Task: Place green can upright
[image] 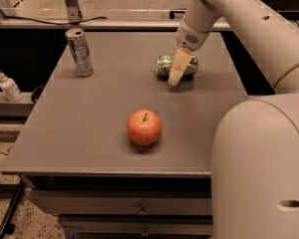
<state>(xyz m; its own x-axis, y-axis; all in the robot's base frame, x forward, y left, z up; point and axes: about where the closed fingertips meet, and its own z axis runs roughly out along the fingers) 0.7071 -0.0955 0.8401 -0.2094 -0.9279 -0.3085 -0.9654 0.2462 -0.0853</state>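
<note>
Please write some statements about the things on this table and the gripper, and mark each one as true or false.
1. The green can stands upright on the table. False: it lies on its side.
2. The gripper is low at the green can, in the far right part of the table. True.
3. The apple is nearer to the front edge of the table than either can. True.
4. The silver-grey can lies on its side. False: it stands upright near the far left corner.
5. The apple touches the green can. False: they are clearly apart, with bare table between them.
</note>
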